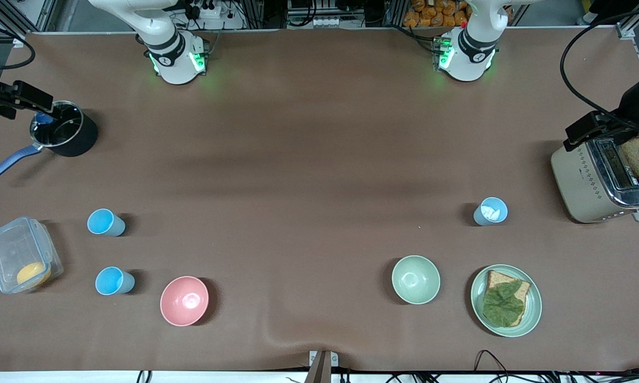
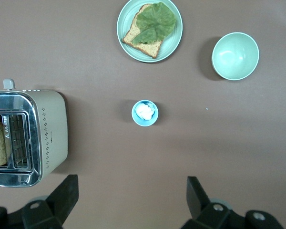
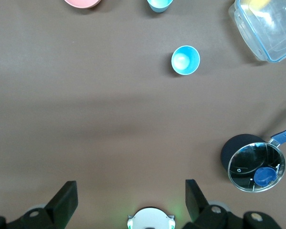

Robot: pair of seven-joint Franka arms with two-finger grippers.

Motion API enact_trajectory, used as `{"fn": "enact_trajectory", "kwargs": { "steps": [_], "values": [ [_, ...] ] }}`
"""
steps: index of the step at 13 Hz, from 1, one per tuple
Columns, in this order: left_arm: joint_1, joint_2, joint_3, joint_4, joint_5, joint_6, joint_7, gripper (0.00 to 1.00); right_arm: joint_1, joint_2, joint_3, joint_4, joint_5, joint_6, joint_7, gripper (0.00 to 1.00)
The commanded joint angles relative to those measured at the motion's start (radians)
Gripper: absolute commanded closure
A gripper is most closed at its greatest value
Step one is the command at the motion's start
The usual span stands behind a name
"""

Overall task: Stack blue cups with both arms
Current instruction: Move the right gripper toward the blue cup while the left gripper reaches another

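Two blue cups stand upright near the bench edge at the right arm's end, well apart from the right gripper, raised with jaws wide open, empty. A third cup stands near the toaster; the left gripper is raised, jaws open, empty.

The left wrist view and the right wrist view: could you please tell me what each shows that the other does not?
Only the left wrist view shows the toaster holding bread, the plate with leaf-topped bread, the pale green bowl, a blue cup with something white inside, and the open left claw.

Only the right wrist view shows two empty blue cups, the pink bowl, the clear container, the saucepan, and the open right claw.

Both show the brown table.
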Motion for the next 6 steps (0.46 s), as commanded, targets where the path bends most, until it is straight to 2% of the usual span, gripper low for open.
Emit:
{"fn": "enact_trajectory", "kwargs": {
  "steps": [1, 6],
  "values": [
    [0.002, -0.011, 0.004, 0.005, -0.003, -0.023, 0.025, 0.0, 0.001, -0.024, -0.002, -0.011, -0.006, -0.007, 0.005, 0.0],
    [0.005, 0.003, 0.013, -0.009, -0.002, -0.022, 0.052, 0.0, 0.002, -0.016, -0.001, -0.038, -0.006, -0.007, 0.005, 0.0]
  ]
}}
